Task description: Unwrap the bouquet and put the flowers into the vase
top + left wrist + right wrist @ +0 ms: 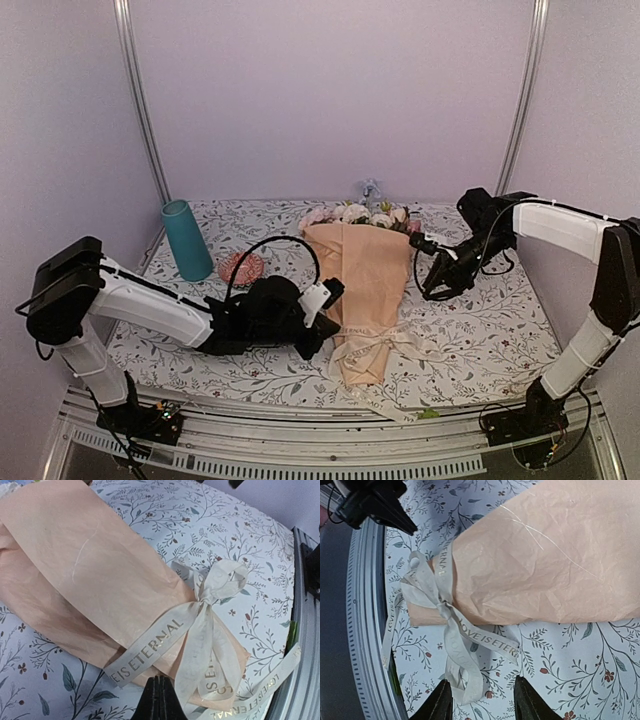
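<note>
Lying flat on the worktop (480, 330) between the arms, the bouquet (362, 290) looked light and crushable, best taken by its limp ribbon tails (200, 655), where the left hand (159, 700) sat fully closed, grip unclear, while the right hand (482, 700) stood parted beside the bouquet.

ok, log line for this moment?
bouquet wrapped, ribbon tied | left hand shut near ribbon | right hand open beside bouquet | vase standing

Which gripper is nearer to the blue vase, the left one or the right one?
Left. The left gripper is at the bouquet's left side, to the right of the vase. The right gripper is at the bouquet's right side, much farther from the vase.
</note>
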